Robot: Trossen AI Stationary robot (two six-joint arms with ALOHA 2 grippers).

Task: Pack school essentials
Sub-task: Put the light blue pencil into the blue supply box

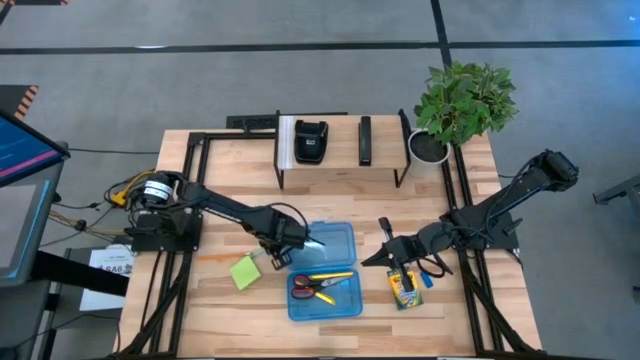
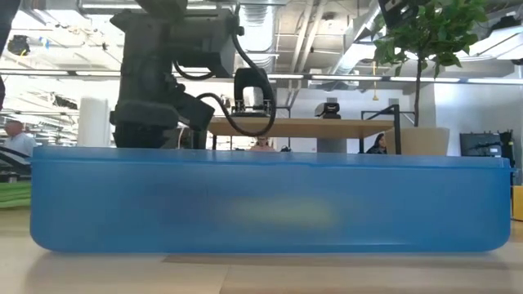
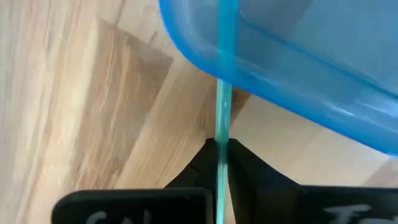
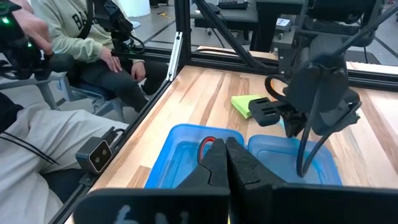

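**Left end effector grips a thin teal stick beside the blue box**

On the wooden table [image 1: 250, 190] sits a blue plastic box [image 1: 325, 297], near the middle and toward the near edge. Inside it lie the red-handled scissors [image 1: 312, 287] and yellow pencils [image 1: 328, 276]. Just beyond the box, on its far side, is the translucent blue lid [image 1: 335, 240].

The left end effector [image 1: 296, 240] is at the left edge of that lid. In the left wrist view its fingers [image 3: 239, 163] are closed narrowly on a thin teal stick, which runs straight up between them. The low view shows the long blue wall of the box [image 2: 270, 200] across the whole picture, with the left arm standing behind it.

The lime-green sticky-note pad [image 1: 245, 271] lies on the table to the left of the box, just apart from it. The crayon box [image 1: 404, 288] lies to the right of the blue box, with the right end effector [image 1: 385, 254] above and beside it; its fingers [image 4: 217, 163] are pressed together with nothing between them.

At the far side of the table a low rack holds a black device [image 1: 311, 142], and a potted plant [image 1: 462, 100] stands at the far right corner. In the right wrist view, people sit beyond the table's left side.
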